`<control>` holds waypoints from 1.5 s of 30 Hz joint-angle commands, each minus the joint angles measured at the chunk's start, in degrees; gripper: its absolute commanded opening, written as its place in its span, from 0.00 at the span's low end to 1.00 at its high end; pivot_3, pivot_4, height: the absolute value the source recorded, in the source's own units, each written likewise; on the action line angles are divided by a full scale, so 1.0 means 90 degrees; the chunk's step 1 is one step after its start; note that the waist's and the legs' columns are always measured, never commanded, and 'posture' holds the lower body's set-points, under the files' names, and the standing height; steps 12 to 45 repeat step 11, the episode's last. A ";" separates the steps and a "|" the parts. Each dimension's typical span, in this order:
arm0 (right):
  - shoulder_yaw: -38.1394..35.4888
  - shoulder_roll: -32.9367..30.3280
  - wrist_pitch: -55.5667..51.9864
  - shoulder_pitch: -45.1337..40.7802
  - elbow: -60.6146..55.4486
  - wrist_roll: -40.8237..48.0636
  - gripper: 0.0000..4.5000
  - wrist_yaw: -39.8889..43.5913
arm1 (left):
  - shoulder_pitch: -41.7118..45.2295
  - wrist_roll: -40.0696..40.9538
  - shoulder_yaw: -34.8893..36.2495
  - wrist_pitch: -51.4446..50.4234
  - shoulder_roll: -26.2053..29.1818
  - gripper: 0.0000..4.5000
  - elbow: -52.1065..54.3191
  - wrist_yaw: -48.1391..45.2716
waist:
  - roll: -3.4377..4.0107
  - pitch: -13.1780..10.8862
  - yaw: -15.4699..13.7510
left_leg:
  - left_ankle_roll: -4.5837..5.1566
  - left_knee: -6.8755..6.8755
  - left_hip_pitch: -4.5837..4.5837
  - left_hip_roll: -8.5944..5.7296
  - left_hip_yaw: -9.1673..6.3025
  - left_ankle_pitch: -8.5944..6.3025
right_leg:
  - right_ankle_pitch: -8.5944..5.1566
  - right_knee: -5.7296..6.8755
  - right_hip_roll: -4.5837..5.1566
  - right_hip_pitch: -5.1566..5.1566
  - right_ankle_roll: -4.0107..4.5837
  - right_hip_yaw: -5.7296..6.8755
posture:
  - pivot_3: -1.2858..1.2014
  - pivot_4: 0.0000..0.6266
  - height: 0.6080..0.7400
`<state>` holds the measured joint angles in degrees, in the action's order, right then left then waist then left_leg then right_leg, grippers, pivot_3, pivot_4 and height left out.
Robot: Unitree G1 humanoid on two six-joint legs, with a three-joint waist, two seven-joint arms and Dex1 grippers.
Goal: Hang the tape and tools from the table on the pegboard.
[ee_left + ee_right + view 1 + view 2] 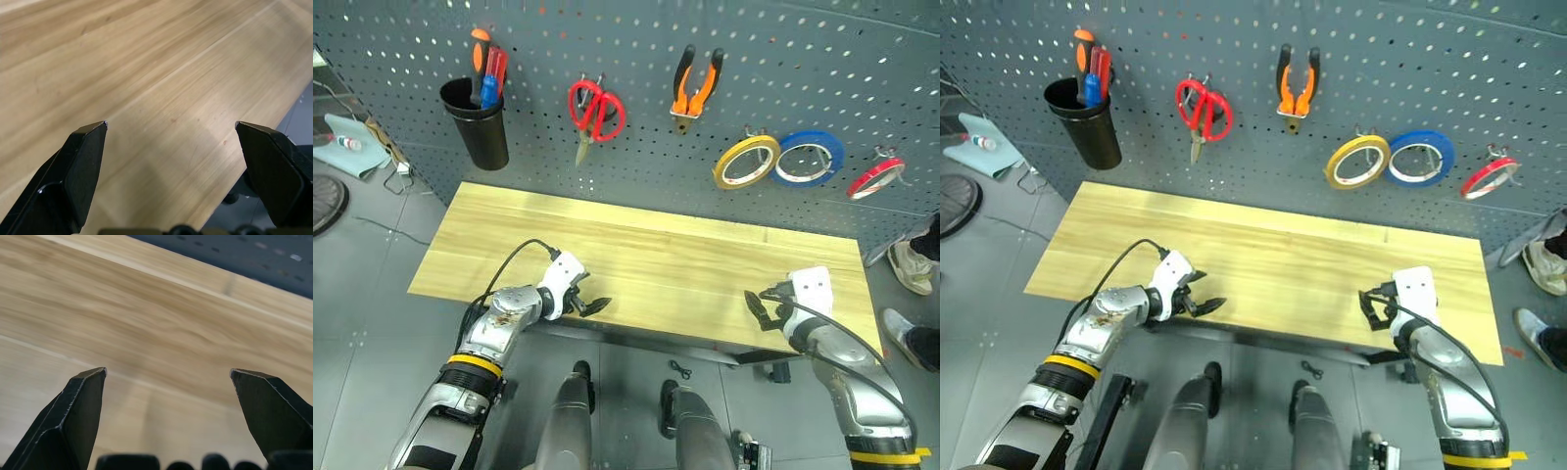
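Nothing is lying on the long pale yellowish plank table (pixel 646 245); the hanging step is looking finished. On the dark grey-blue perforated metal pegboard (pixel 822 59) above the table, the red-handled scissors (pixel 595 111), the pliers with orange-and-black handles (pixel 695 90) and the thin yellow-tan ring of tape (pixel 745 162) are hanging on hooks, and the slim orange-and-black-handled screwdriver (pixel 480 61) is standing in the black cup (pixel 477 124). The left gripper (pixel 597 305) and right gripper (pixel 760 308) are hovering over the table's near edge, jaws spread, holding nothing. Next, I judge, only a check of the hooks.
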<state>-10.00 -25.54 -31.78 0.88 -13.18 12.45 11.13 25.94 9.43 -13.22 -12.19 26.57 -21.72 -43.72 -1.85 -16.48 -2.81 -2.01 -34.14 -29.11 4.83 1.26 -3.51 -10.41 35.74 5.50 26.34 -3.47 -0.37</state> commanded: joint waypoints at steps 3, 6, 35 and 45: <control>-0.0225 0.0317 0.0860 0.0330 0.0258 -0.0181 1.00 -0.0072 | -0.0206 -0.0160 0.0190 0.0542 -0.0313 0.99 -0.0389 0.0057 | 0.0014 0.0440 0.0215 | 0.0005 0.0007 0.0011 -0.0001 0.0002 -0.0006 | 0.0003 -0.0034 0.0001 -0.0022 0.0000 0.0004 | 0.49 0.14 1.00; -0.0266 0.0457 0.1128 0.0303 0.0557 -0.0252 1.00 -0.0145 | -0.0136 -0.0221 0.0290 0.0770 -0.0509 0.99 -0.0701 0.0145 | 0.0022 0.0765 0.0367 | 0.0001 0.0030 0.0052 -0.0001 0.0007 -0.0010 | 0.0012 -0.0084 0.0001 -0.0071 -0.0035 0.0008 | 0.49 0.06 1.00; -0.0416 0.0578 0.1400 0.0011 0.1141 -0.0350 1.00 -0.0377 | 0.0204 -0.0341 0.0434 0.1116 -0.0647 0.99 -0.1417 0.0177 | 0.0045 0.1162 0.0560 | -0.0005 0.0045 0.0123 0.0003 0.0016 -0.0028 | -0.0006 -0.0126 0.0010 -0.0151 0.0006 0.0025 | 0.49 0.00 1.00; -0.0416 0.0578 0.1400 0.0011 0.1141 -0.0350 1.00 -0.0377 | 0.0204 -0.0341 0.0434 0.1116 -0.0647 0.99 -0.1417 0.0177 | 0.0045 0.1162 0.0560 | -0.0005 0.0045 0.0123 0.0003 0.0016 -0.0028 | -0.0006 -0.0126 0.0010 -0.0151 0.0006 0.0025 | 0.49 0.00 1.00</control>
